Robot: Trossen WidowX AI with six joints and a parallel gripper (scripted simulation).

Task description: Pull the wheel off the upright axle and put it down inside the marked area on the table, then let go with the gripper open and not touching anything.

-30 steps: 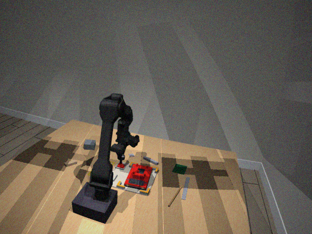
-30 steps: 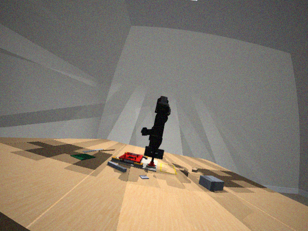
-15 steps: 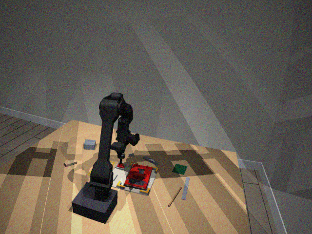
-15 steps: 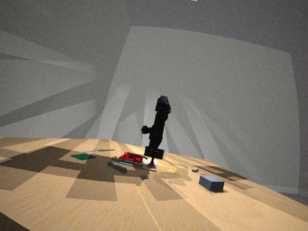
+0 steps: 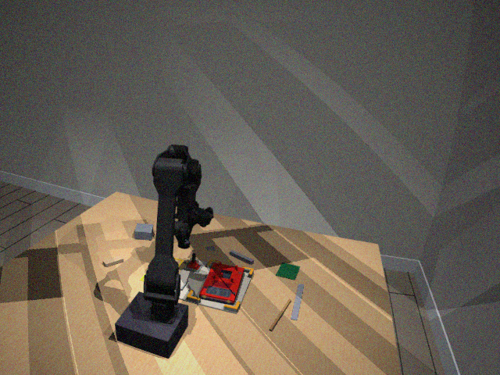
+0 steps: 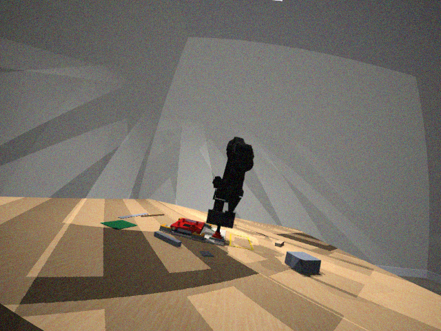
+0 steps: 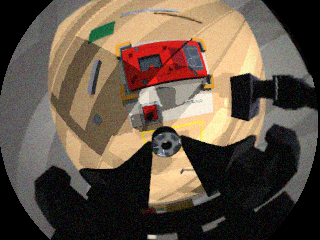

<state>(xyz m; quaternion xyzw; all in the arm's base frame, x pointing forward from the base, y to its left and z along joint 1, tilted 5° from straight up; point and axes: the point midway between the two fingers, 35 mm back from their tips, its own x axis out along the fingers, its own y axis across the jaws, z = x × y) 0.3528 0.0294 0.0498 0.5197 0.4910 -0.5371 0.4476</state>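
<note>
You see a black arm standing on a dark blue-black base. Its gripper is black too, and the wheel held in it is shiny grey with a dark middle. Just past the gripper there is a bright red block on a light grey plate with orange corners. A thin yellow line marks a square right beside the gripper. Farther out lies a dark green flat piece. The table is light brown wood with dark brown shadow stripes. The walls are grey.
</note>
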